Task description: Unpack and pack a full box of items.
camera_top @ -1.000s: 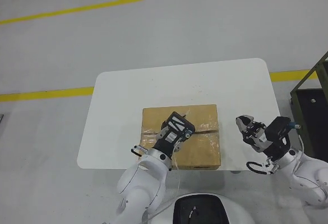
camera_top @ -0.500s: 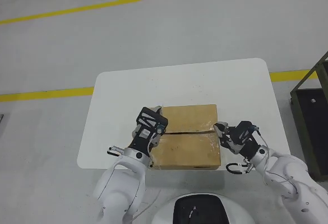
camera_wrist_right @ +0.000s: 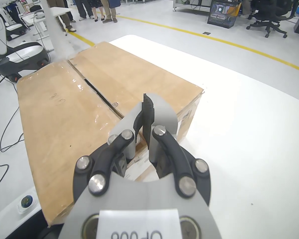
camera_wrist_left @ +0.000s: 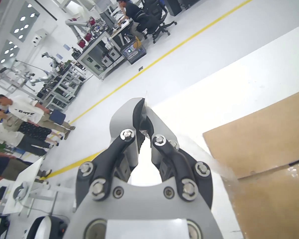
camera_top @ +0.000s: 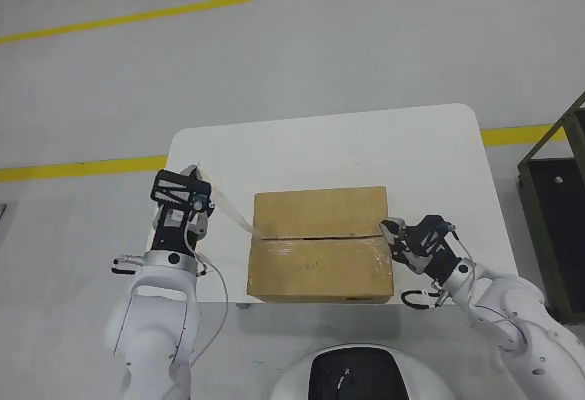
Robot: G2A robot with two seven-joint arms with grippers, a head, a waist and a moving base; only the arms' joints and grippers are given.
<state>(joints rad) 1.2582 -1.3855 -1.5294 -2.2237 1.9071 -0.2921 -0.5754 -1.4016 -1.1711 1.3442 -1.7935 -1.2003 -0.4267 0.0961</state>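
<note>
Left gripper (camera_wrist_left: 143, 110): fingers clenched on a clear tape strip (camera_wrist_left: 206, 160). Over the last second it has swung from above the box (camera_top: 317, 245) to its left side, over bare desk (camera_top: 372, 140). The strip now runs taut to the left end of the seam (camera_wrist_right: 94, 88).

Right gripper (camera_wrist_right: 145, 110): fingers clenched, nothing visible between them. It has moved in against the box's right end.

Box mid-desk, still closed. Judgement: tape nearly off.

Nothing reads whole — a white label (camera_wrist_right: 138, 223) on the right gripper (camera_wrist_right: 145, 108) bears upside-down, cropped print; the box (camera_wrist_right: 129, 75) carries a faint scrawl (camera_wrist_right: 55, 97) — illegible.
</note>
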